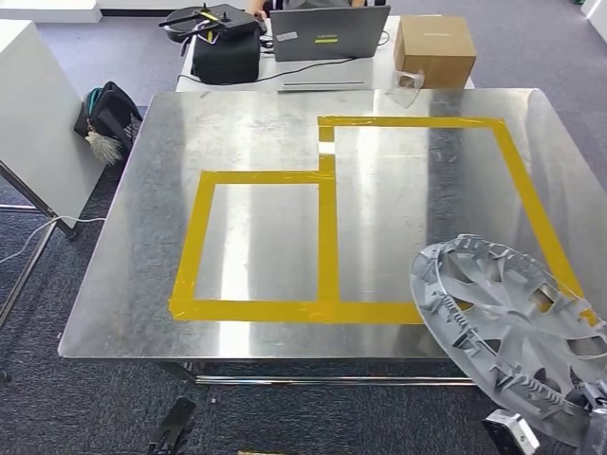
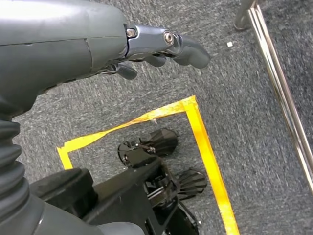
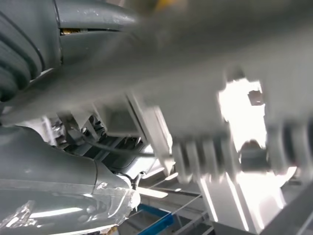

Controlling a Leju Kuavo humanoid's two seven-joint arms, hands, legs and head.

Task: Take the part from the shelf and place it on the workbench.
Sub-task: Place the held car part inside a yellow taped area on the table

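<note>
Steel workbench with yellow tape boxes is right ahead, and my right hand grips the hubcap over its near right corner, left hand hanging loosely curled and empty; looks light, stiff plastic, so I'd keep hold of the rim.

No legible text (laptop sticker too small).

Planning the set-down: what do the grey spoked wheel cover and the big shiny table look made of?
The grey spoked wheel cover looks like moulded plastic, matt, with thin ribs and clips along its rim. The shiny table looks like brushed sheet metal, mirroring the ceiling lights.
</note>
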